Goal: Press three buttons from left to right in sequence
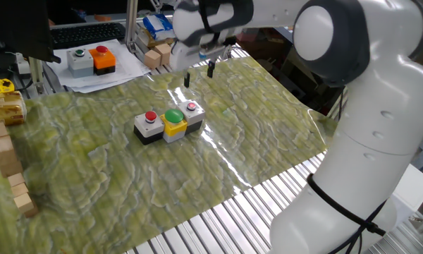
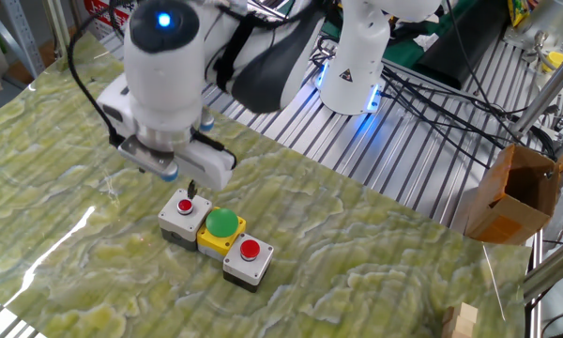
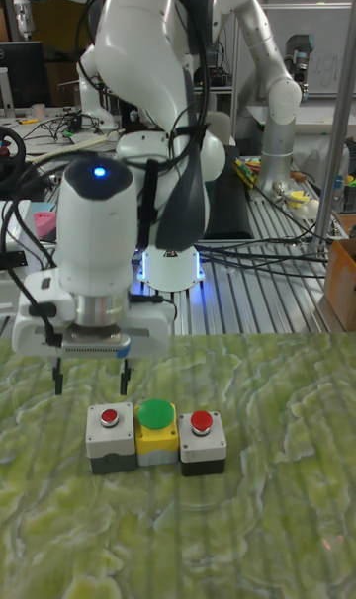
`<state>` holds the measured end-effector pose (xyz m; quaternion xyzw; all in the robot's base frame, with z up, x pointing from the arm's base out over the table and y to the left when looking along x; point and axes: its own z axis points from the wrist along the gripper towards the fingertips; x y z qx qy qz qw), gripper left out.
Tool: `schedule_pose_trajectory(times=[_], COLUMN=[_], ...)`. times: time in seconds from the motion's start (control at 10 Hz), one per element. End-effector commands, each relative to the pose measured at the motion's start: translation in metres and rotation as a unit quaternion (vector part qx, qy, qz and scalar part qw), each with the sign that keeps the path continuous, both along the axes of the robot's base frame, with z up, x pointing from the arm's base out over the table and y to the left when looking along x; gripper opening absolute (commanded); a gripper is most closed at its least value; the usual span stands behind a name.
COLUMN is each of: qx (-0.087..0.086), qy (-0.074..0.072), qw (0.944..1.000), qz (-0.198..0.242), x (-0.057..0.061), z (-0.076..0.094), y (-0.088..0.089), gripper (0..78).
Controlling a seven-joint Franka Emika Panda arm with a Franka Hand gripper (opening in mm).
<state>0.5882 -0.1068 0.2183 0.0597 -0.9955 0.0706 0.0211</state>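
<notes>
Buttons (image 3: 157, 435) sit untouched — gripper (image 3: 89, 380), fingers spread wide, should bring one fingertip squarely over the 9 o'clock red button (image 3: 110, 418) — then press straight down.

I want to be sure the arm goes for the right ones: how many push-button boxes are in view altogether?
5. Three joined mid-mat: grey box, yellow box, second grey box. Two more on paper at the far corner: a separate grey box and an orange box.
</notes>
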Motion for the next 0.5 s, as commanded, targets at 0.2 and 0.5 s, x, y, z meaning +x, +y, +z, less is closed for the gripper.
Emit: schedule_pose_trajectory(times=[0.2, 0.5], qx=[-0.002, -0.028], qy=[-0.004, 0.003], qw=[0.9994, 0.9983], qz=[0.034, 0.051], x=[0.0025, 0.0026], z=[-0.0388, -0.0389], y=[-0.0144, -0.0142], gripper=[77.5, 77.5])
